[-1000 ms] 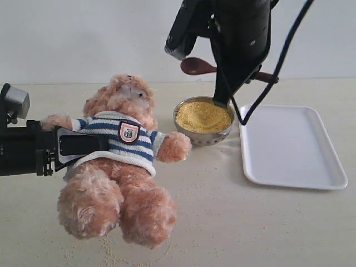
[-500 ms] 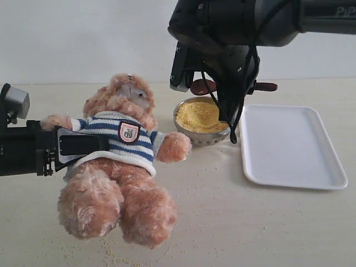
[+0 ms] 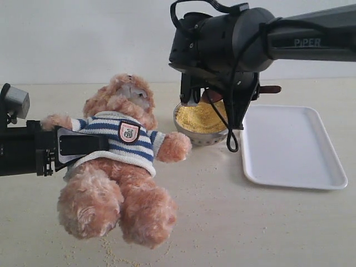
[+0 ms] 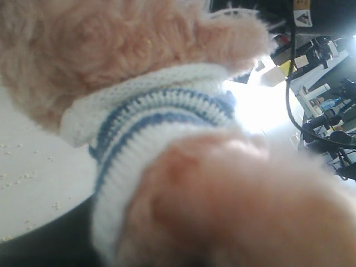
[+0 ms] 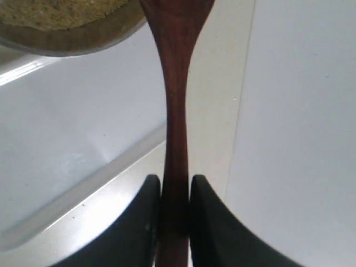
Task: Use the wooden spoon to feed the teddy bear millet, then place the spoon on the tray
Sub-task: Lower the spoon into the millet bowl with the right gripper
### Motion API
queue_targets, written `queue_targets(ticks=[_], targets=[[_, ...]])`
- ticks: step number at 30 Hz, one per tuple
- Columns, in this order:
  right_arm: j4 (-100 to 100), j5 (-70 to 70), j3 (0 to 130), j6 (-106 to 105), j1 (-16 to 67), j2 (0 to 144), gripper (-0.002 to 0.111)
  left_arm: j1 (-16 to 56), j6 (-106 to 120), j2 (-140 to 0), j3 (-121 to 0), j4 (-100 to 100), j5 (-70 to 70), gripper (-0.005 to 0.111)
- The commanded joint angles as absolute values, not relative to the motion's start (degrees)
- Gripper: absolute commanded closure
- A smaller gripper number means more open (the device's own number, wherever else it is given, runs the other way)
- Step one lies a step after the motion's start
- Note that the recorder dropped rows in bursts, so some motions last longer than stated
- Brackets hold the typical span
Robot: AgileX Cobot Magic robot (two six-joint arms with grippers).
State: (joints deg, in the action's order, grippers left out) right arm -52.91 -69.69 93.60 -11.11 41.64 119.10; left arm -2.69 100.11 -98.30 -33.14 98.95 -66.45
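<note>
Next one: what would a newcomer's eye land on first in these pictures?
A fluffy teddy bear in a striped sweater fills the left front of the table, gripped at its side by the left claw. Behind it to the right, a black arm hangs over a metal bowl of millet, the right claw pinching a dark wooden spoon. A white tray lies right of the bowl.

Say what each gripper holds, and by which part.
The right gripper holds the spoon by its handle, fingers pinching the slim shaft. The left gripper holds the bear by its sweatered torso, from the side.
</note>
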Motion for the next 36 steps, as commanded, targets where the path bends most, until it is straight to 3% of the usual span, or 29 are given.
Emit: queue_targets(ticks=[1,36], targets=[[-56.6,-70.0,93.8,-8.9,40.0,120.5,0.109,-2.8,99.9,-98.1,-33.3,99.9,-69.0,0.102],[-54.4,-70.0,93.8,-9.0,40.3,126.7,0.109,-2.8,99.9,-98.1,-33.3,99.9,-68.8,0.102]])
